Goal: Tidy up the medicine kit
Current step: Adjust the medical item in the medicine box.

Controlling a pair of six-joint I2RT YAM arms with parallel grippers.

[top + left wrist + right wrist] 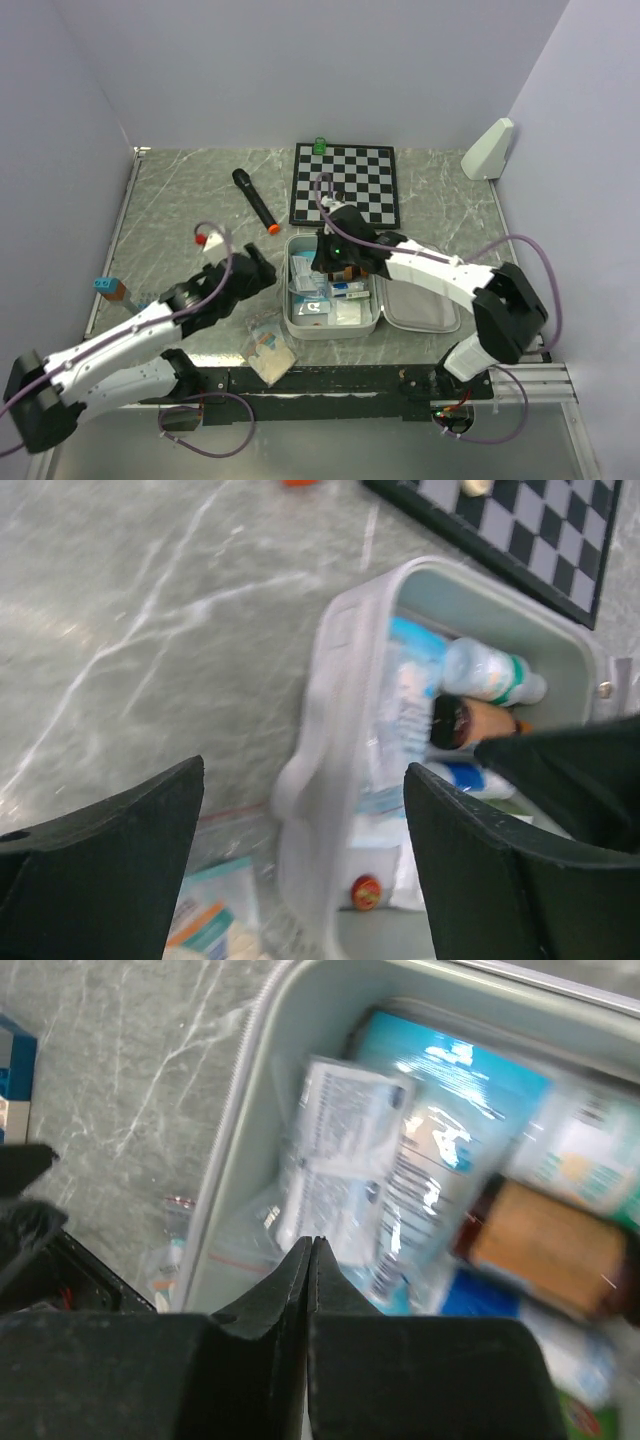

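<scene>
Our right gripper (310, 1248) is squeezed fully closed with nothing in it, and it hangs right over the open medicine kit (415, 310). Just under its tips lie soft packets (340, 1160), and a brown bottle (545, 1240) sits a little off to its side. If we push down like this, we think we could squash the packets or shove them out of place. Our left gripper (305, 780) is wide open and holds nothing. The kit's wall is right below the gap in this gripper, and a plastic bag (215, 920) lies on the bench (120, 600) under it, outside the kit. If we drop down here, a finger could hit the wall and slide the kit. The two grippers are close, so they could bump
</scene>
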